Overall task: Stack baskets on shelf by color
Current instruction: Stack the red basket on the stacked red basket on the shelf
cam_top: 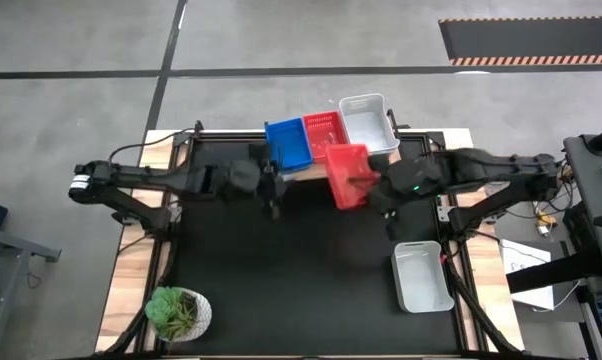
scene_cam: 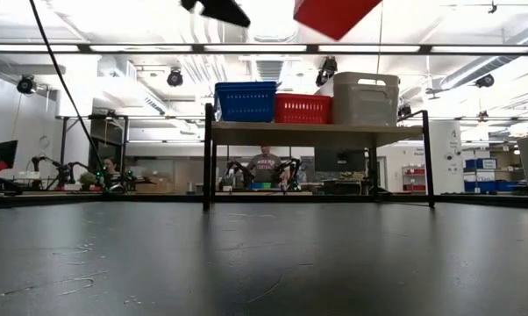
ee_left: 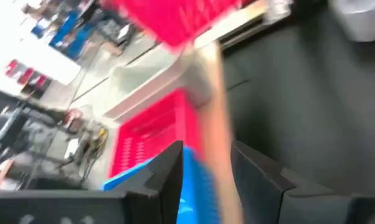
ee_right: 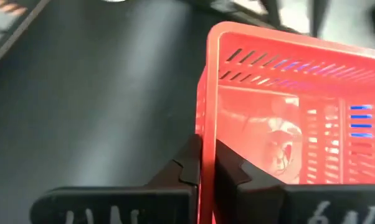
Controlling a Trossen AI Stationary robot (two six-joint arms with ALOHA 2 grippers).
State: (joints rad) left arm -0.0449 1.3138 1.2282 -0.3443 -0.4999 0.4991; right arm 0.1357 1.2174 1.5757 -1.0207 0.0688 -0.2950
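Above the shelf (cam_top: pixel 311 172), right gripper (ee_right: pixel 206 163) clamps a tilted red perforated basket's (cam_top: pixel 348 175) wall.

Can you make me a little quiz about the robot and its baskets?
1. True or false: the right pincer is shut on the wall of a red basket lifted off the table.
2. Which color sits in the middle of the shelf: A) the blue basket, B) the red basket on the shelf, C) the white basket on the shelf?
3. Fill in: the white basket on the table is near the ____ arm.

Key: 1 true. 2 B. 3 right.
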